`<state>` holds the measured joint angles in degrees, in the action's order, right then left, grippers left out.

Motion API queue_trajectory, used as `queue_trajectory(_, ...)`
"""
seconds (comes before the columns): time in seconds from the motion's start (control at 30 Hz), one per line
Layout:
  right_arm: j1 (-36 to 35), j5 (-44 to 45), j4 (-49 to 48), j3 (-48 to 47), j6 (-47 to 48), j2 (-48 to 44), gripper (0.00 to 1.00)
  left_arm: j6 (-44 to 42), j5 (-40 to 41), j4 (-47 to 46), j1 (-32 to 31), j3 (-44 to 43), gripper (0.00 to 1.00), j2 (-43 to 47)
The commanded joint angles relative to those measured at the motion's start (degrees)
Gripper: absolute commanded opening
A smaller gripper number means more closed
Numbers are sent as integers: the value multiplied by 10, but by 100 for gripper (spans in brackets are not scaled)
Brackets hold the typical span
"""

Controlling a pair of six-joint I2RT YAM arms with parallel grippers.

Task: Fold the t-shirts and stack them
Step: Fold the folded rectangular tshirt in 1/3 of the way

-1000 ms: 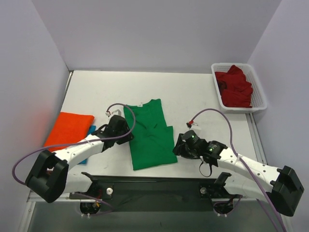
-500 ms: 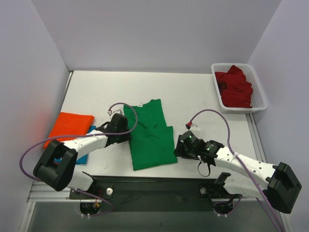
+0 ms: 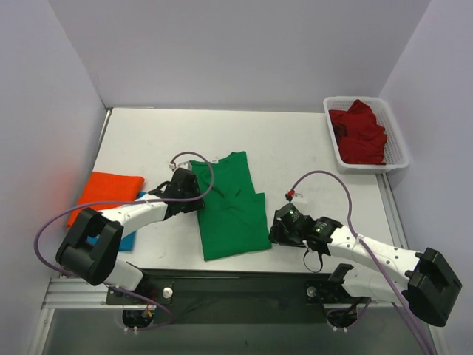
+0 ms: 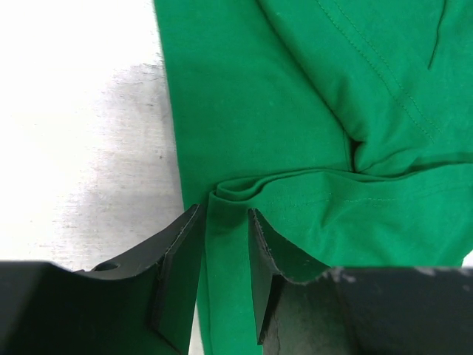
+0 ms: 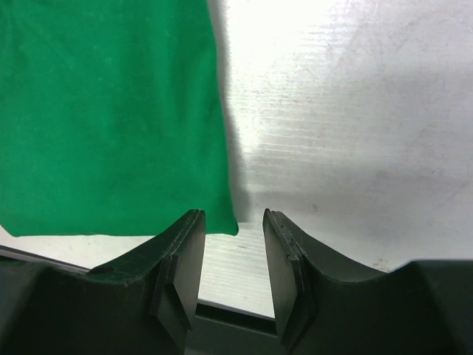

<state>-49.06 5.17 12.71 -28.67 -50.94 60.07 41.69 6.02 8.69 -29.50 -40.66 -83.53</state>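
Observation:
The green t-shirt (image 3: 229, 203) lies partly folded on the table. My left gripper (image 3: 194, 198) is at its left edge. In the left wrist view its fingers (image 4: 225, 211) are closing around a raised ridge of green cloth (image 4: 295, 111), still open at the tips. My right gripper (image 3: 275, 231) is at the shirt's near right corner. In the right wrist view it (image 5: 233, 214) stands open over bare table, with the green corner (image 5: 111, 111) just past its left finger. The orange t-shirt (image 3: 107, 191) lies folded on the blue one (image 3: 129, 242) at the left. The dark red t-shirt (image 3: 358, 133) is in the basket.
A white mesh basket (image 3: 403, 159) stands at the far right corner. Grey walls close in the table on three sides. The table's near edge and a dark rail (image 3: 236, 285) run just below the green shirt and the right gripper.
The left gripper has edged right onto the shirt's left border and its jaws have narrowed on the cloth. The right gripper has slid slightly toward the near edge.

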Motion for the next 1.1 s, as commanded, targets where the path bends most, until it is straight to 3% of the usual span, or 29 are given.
queue_trajectory(0.0,3,13,19,10,-1,-2,38,-14,-12,-30,3,-28,40,-18)
queue_trajectory(0.1,-1,9,19,14,-3,-3,38,-14,-4,-24,5,-33,33,-35)
queue_trajectory(0.13,-1,9,19,16,-4,-4,38,-14,-1,-26,8,-31,24,-37)
queue_trajectory(0.23,-4,4,15,21,-6,-1,38,-8,3,-30,17,-21,17,-37)
queue_trajectory(0.27,-3,2,12,22,-7,-1,38,-7,2,-30,22,-16,10,-33)
queue_trajectory(0.67,-17,-26,-38,37,-24,17,39,-15,-11,-34,66,14,7,16)
queue_trajectory(0.73,-17,-36,-58,41,-30,18,39,-17,-27,-36,83,17,11,16)
queue_trajectory(0.8,-17,-47,-71,49,-41,20,40,-17,-33,-33,88,16,24,25)
queue_trajectory(0.83,-17,-47,-80,52,-44,21,40,-16,-33,-23,91,17,37,29)
queue_trajectory(0.93,-17,-82,-122,67,-62,24,40,-3,-21,10,91,21,53,62)
queue_trajectory(1.07,-16,-96,-166,87,-88,28,40,42,0,69,91,61,56,130)
